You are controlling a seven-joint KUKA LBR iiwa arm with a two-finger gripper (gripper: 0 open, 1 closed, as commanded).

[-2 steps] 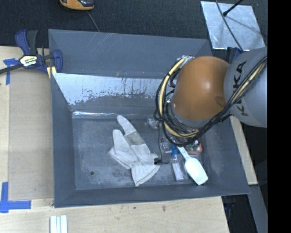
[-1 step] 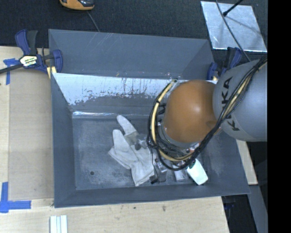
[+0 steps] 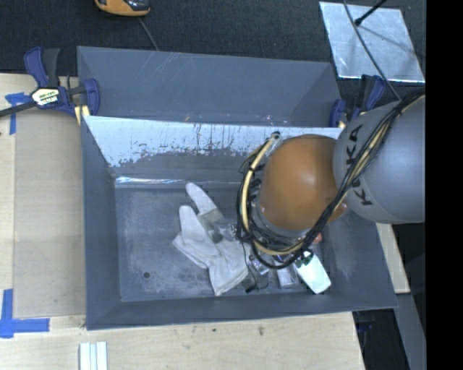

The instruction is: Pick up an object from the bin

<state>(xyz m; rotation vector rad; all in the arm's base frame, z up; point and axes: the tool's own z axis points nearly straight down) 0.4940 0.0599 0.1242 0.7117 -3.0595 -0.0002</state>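
Sprawling over scuffed grey bin floor, crumpled white cloth.

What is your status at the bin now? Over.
Gripper low over bin floor, at view-right edge of crumpled white cloth. Small white object lies close beside it, toward the front wall.

Yellow-black object at top edge, perhaps a tool, silvery sheet

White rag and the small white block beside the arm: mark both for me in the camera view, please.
white rag [image 3: 199, 242], camera view, middle of the crumpled cloth.
small white block [image 3: 316, 277], camera view, its upper face.
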